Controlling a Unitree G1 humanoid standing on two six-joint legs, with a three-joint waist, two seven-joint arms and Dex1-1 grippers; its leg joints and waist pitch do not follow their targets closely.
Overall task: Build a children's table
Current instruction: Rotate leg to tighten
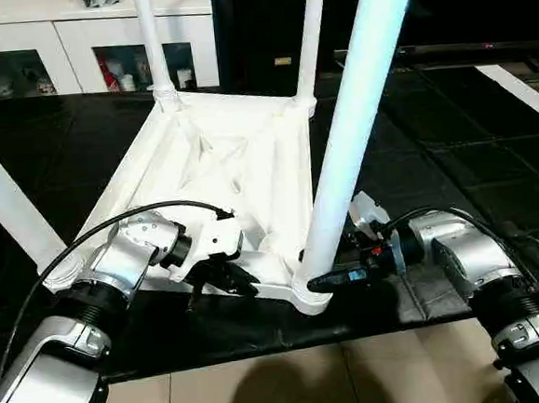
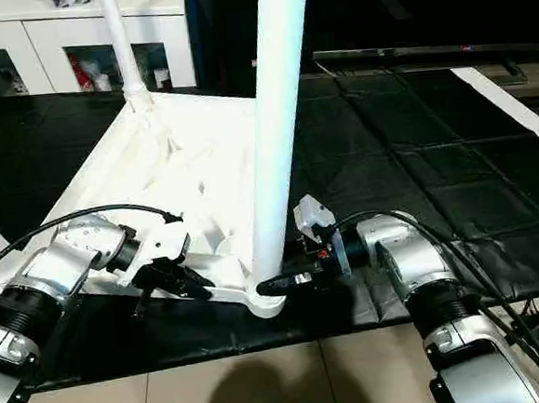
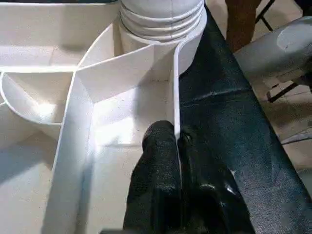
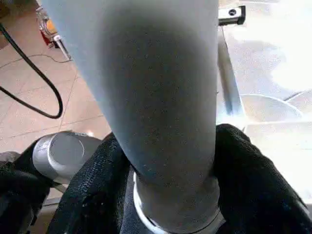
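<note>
I am working on the children's table [image 1: 235, 181], which is lying upside down on a black mat [image 1: 452, 150], its ribbed underside facing up and its legs standing up from the corners.

On my left, my left gripper [image 1: 227, 278] is pinching the thin near rim [image 3: 176, 92] of the frame: my left wrist view is showing the two black fingers [image 3: 158, 170] pressed together with the white wall clamped between them, one inside the frame and one outside. I judge this hand's job is bracing, so I am wanting it firm and steady, low on the rim, keeping the frame from twisting or skating on the mat.

Moving right, the near leg [image 1: 353, 130] is standing in its corner socket [image 1: 310, 296]. My right gripper [image 1: 327, 279] is reaching in level at the very base of that leg; the right wrist view is showing its fingers [image 4: 253, 190] nearly closed, gripping the round shaft on either side.

To do this step well, I am thinking I should grip square to the shaft just above the collar, then turn about the leg's own axis without leaning it, so the threads do not cross.

The table is smooth, glossy white plastic: thin straight ribs, curved corner webs, ringed collars, long round tapered legs. The mat is dark, slightly shiny and creased.
</note>
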